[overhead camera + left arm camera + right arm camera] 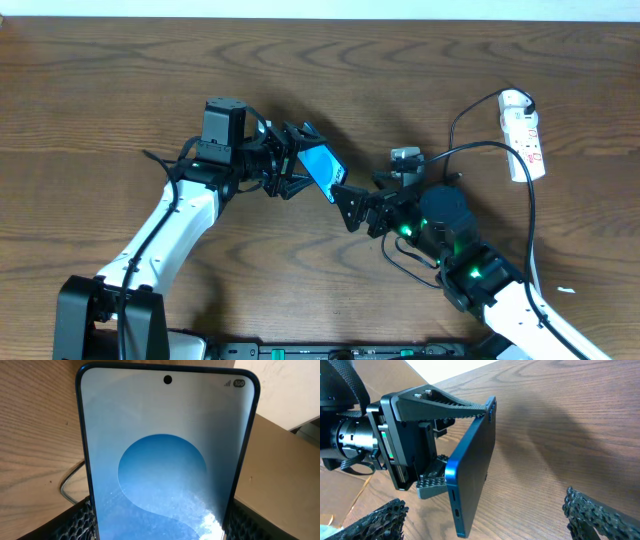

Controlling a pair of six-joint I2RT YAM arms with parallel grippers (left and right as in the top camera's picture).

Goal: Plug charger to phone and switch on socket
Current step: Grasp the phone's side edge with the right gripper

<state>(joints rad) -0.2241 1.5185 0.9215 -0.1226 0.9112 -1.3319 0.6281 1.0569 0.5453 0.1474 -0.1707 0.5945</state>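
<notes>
My left gripper (295, 162) is shut on the phone (322, 168) and holds it tilted above the table. In the left wrist view the blue screen (165, 460) fills the frame between the fingers (160, 527). My right gripper (356, 208) is open and empty, just below and right of the phone's lower end. In the right wrist view the phone's long side edge hangs between the wide-apart fingers (487, 520). The socket (523, 135) lies at the far right. The black charger cable (478, 147) runs from it toward my right arm; its plug tip is hidden.
A loop of thin cable (70, 482) lies on the wooden table (120, 90) beside the phone in the left wrist view. More cable curls by my right arm (400, 258). A cord runs down the right side (531, 230).
</notes>
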